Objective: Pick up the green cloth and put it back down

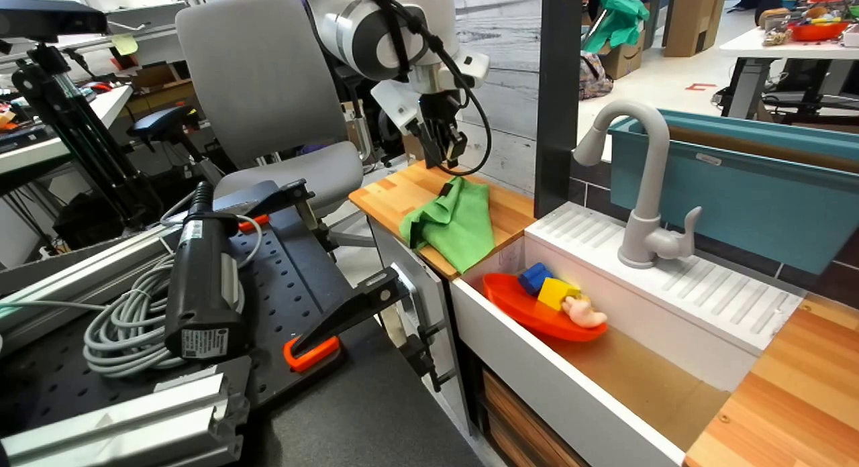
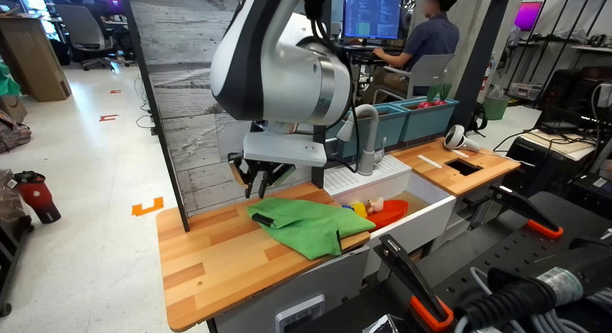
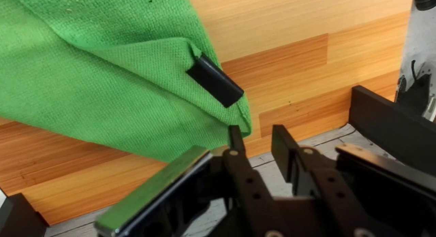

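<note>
One green cloth (image 2: 306, 230) lies loosely folded and unheld on the wooden bench (image 2: 210, 266), one corner reaching toward the sink (image 2: 416, 227), which sits at its three o'clock in an exterior view. The claw (image 2: 256, 187) points down, jaws parted with nothing between them, presumably posed to pinch the loose fold by the black tab (image 3: 215, 81), which looks the easiest part to grasp. In the wrist view, the cloth spreads from the claw toward ten o'clock, the tab at eleven. How much air separates claw and cloth is hard to judge.
</note>
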`<state>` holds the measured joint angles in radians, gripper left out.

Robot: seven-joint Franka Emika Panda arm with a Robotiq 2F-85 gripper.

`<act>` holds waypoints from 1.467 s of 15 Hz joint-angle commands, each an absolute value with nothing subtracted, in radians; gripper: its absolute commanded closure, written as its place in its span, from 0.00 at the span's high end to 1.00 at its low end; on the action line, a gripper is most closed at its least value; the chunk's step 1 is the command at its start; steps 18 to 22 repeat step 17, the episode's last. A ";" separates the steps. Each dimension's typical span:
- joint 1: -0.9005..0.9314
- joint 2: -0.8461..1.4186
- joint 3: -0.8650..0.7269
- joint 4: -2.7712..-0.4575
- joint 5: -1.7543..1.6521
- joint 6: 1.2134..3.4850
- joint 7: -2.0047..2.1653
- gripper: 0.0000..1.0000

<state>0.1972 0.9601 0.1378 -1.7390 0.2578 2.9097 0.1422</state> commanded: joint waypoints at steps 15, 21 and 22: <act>0.061 0.742 0.338 -2.030 0.267 2.932 0.084 1.00; 0.061 0.742 0.338 -2.034 0.267 2.932 0.083 1.00; 0.061 0.742 0.338 -2.034 0.267 2.932 0.083 1.00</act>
